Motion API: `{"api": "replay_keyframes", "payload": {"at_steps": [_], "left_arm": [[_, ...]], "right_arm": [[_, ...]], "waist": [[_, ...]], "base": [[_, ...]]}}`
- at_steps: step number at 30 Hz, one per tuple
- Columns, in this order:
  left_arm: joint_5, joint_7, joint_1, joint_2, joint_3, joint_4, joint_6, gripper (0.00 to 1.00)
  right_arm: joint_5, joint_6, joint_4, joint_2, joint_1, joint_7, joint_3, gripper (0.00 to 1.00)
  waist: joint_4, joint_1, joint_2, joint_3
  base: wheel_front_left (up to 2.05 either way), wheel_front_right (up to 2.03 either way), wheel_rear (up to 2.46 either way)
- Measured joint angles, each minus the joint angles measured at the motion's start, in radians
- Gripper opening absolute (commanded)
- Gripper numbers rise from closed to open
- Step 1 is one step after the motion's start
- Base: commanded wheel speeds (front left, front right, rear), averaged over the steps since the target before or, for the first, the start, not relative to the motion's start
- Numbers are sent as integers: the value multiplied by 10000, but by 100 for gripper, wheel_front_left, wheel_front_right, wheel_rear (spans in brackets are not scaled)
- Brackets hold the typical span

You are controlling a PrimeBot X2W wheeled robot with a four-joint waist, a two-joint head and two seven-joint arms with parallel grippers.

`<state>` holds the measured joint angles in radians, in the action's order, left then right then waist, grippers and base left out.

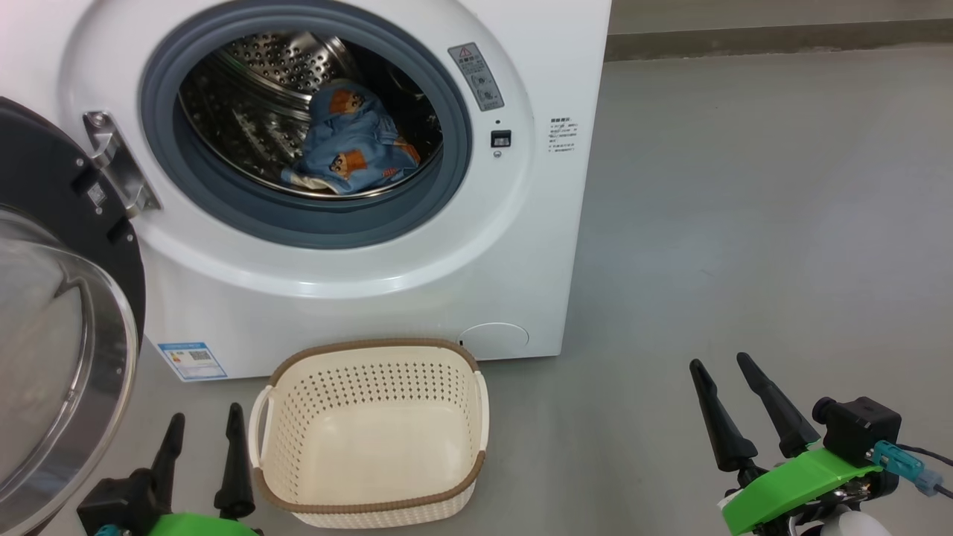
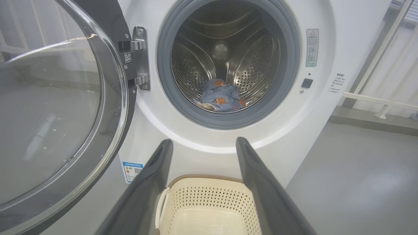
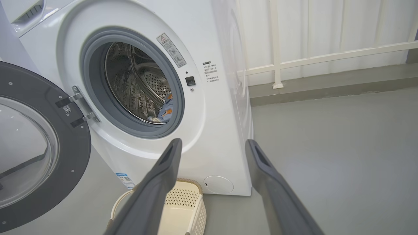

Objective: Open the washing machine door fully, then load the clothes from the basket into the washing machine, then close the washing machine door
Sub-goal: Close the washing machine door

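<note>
We face a grey floor (image 1: pixel 744 223) with the washing machine (image 1: pixel 521 260) standing at its far left. The washing machine door (image 1: pixel 59 313) is swung wide on its metal hinge (image 1: pixel 119 164) at the machine's left side, turned well away from the opening, so we judge the first step done. Nothing blocks the grey seal (image 1: pixel 313 223) or the steel drum (image 1: pixel 246 97) behind it.

The basket (image 1: pixel 372 346) sits on the floor just in front of the machine's lower edge, below the opening and between our two arms. Its cream bottom is bare, with no cloth in it. The clothes (image 1: pixel 354 145) lie inside the drum, a light blue bundle with orange-brown prints and a bit of cream at its lower left, resting on the drum's bottom. Loading therefore looks finished to us.

Our left gripper (image 1: pixel 207 415) hovers low beside the basket's left handle (image 1: pixel 258 426), just under the open door; its fingers are spread and hold nothing. Our right gripper (image 1: pixel 721 362) hangs over bare floor well to the right of the basket, fingers likewise spread and empty. What is left, in our judgement, is the closing. The left arm is nearer the door, which has to swing back over the floor beside the basket without catching it.
</note>
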<state>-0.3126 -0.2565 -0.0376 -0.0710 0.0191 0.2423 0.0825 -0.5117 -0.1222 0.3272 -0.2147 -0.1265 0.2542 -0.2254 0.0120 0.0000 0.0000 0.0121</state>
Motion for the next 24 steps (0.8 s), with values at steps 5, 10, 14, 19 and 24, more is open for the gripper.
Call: {"api": "replay_keyframes", "payload": {"at_steps": [5,10,14,19,24], "left_arm": [[10,0,0,4,4,0,2,100],[10,0,0,13,4,0,2,100],[12,0,0,21,6,0,2,100],[12,0,0,31,6,0,2,100],[25,0,0,36,6,0,13,100]], "right_arm": [[0,0,0,4,0,0,4,100],[0,0,2,2,0,0,12,100],[-12,0,6,0,0,0,12,100],[-12,0,15,-2,0,0,13,100],[-12,0,15,-2,0,0,27,100]], "waist": [[-20,0,0,1],[-49,0,0,4],[-77,0,0,-1],[-120,0,0,-2],[-187,0,0,-20]], "base": [[0,0,0],[0,0,0],[0,0,0],[0,0,0],[0,0,0]]}}
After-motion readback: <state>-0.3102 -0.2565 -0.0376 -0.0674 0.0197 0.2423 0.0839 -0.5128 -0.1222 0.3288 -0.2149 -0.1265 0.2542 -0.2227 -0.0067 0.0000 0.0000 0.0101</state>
